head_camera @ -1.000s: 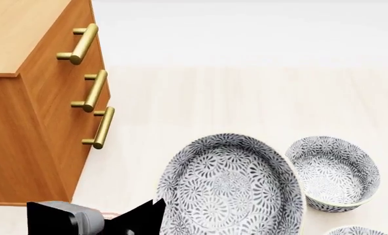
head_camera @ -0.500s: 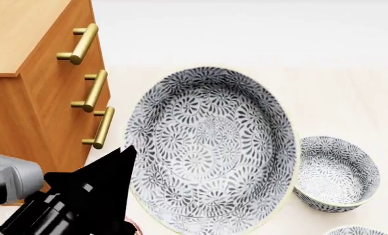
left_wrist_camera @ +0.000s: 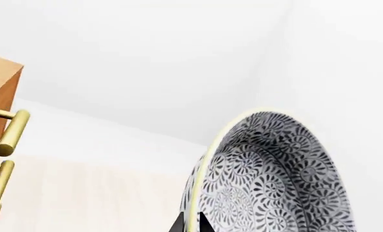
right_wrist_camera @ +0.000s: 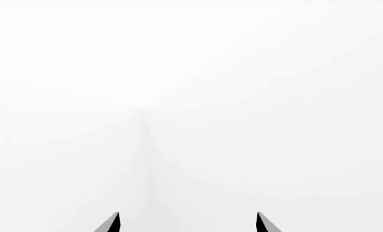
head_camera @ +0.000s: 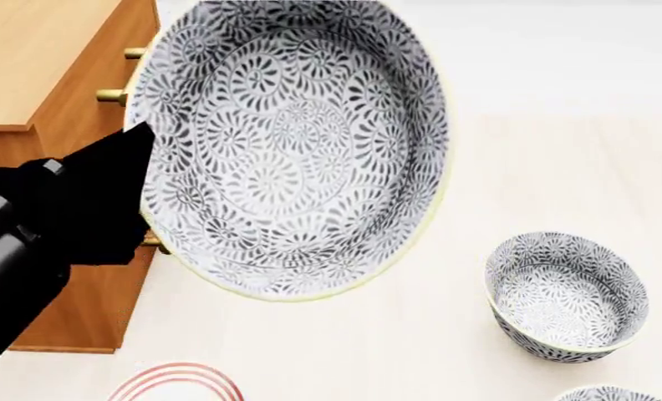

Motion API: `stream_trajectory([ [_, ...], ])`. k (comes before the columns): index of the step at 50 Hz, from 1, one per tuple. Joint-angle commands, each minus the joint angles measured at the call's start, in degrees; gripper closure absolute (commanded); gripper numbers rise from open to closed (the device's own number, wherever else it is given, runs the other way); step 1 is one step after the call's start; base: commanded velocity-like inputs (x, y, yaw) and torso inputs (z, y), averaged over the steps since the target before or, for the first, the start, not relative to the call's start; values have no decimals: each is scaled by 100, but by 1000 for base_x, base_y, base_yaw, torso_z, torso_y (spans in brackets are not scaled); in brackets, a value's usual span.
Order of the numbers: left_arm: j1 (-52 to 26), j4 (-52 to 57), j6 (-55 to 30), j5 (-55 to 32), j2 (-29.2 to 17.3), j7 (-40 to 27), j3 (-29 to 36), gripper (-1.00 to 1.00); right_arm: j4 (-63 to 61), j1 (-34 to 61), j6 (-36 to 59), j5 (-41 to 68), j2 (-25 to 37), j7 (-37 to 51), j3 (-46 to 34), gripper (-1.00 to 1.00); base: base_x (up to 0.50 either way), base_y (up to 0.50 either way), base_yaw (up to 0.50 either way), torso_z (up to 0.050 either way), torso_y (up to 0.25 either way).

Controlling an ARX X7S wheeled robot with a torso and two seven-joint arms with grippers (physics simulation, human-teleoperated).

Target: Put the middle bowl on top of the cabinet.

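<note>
The middle bowl (head_camera: 292,142), grey-and-white floral with a pale rim, hangs tilted in the air with its inside facing the head camera. It is in front of the cabinet (head_camera: 41,75) and hides most of the cabinet's brass handles. My left gripper (head_camera: 141,180) is shut on the bowl's left rim. In the left wrist view the rim of the bowl (left_wrist_camera: 275,179) sits pinched between the two dark fingertips of that gripper (left_wrist_camera: 191,223), and the cabinet's corner (left_wrist_camera: 1,92) lies off to one side. My right gripper (right_wrist_camera: 187,222) is open and faces blank white.
Two matching bowls stay on the pale floor, one at the right (head_camera: 565,296) and one cut off by the frame's lower edge (head_camera: 608,393). A white plate with red rings (head_camera: 178,384) lies at the bottom, near the cabinet's foot.
The left gripper has carried the bowl up and to the left, from low near the floor to the height of the cabinet's top. The ringed plate has come into view below.
</note>
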Motion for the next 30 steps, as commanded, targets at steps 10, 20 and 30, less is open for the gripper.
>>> stream_trajectory([
  [10, -2432, -1418, -198, -1880, 250, -1983, 230, 100, 26, 7, -12, -172, -107, -157, 46, -100, 0, 0, 0, 0, 0],
  [20, -3454, -2337, 234, -2944, 508, -2903, 342, 100, 16, 7, -3, -177, -107, -148, 39, -100, 0, 0, 0, 0, 0],
  [30, -4351, -3231, 969, -3385, 351, -3398, 762, 100, 6, 7, -11, -270, -103, -111, -58, -100, 0, 0, 0, 0, 0],
])
